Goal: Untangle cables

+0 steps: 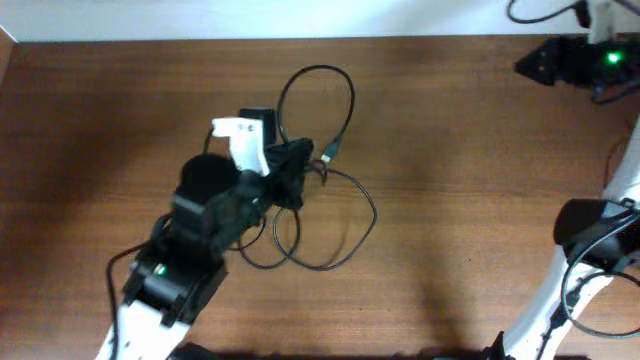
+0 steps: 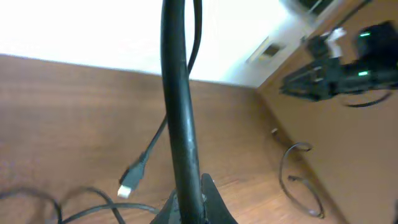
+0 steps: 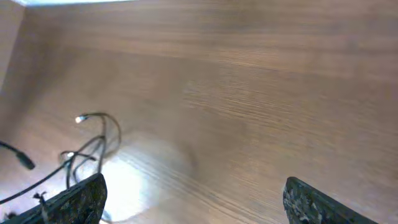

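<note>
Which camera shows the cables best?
The overhead view. There the cables show almost whole, with their loops spread on the table. The left wrist view shows one cord up close, a plug and parts of other cords. The right wrist view shows only a small, far-off bit near its left edge.

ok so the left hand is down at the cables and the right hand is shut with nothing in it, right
Not quite: the right hand is open, not shut. The right wrist view shows its fingers spread wide apart with only bare table between them. You're right that it holds nothing, but the left hand is up above the cables, not down at them.
</note>
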`<state>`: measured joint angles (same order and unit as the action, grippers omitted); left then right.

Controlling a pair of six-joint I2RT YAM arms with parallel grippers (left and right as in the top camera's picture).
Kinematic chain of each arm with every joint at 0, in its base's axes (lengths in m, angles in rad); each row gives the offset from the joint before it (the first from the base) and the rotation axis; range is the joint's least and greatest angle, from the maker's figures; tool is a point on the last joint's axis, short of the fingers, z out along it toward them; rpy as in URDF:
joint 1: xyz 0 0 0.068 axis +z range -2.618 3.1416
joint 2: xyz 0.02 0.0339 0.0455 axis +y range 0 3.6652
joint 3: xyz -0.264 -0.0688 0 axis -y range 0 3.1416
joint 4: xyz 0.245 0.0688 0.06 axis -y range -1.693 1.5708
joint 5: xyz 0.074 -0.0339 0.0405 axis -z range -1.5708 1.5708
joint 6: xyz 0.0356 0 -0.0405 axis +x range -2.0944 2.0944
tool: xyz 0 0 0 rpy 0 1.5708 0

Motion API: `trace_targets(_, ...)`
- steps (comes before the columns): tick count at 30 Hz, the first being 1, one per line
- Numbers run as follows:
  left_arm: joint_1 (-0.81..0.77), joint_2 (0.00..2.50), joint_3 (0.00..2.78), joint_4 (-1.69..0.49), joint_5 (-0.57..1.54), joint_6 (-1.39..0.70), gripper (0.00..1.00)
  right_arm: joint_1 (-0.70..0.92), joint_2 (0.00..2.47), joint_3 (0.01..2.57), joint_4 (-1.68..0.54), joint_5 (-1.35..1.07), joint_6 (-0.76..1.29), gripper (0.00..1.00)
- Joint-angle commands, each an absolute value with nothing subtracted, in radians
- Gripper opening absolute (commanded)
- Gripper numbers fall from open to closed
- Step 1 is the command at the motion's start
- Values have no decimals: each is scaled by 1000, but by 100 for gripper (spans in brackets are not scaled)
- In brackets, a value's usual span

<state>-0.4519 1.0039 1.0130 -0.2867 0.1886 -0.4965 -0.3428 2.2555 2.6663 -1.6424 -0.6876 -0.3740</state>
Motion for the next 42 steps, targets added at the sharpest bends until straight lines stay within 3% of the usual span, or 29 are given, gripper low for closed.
trace_targets(1, -451, 935, 1017, -285, 205, -479, 0, -251, 2096, 2669, -1658, -604, -380, 90)
trace_targets(9, -451, 945, 1017, -281, 205, -625, 0, -68, 1995, 2669, -1699, -590, -377, 93)
trace_targets(16, -450, 945, 1017, -199, -23, -756, 0, 155, 1995, 2669, -1698, -590, -417, 95)
trace_targets(24, -448, 945, 1017, -194, -215, -982, 0, 230, 1995, 2669, -1698, -712, -550, 99)
trace_targets(32, -435, 945, 1017, -95, -197, -1114, 0, 262, 2009, 2668, -1698, -831, -637, 99)
trace_targets(42, -436, 945, 1017, 27, -12, -1201, 0, 360, 2046, 2668, -1654, -829, -707, 99)
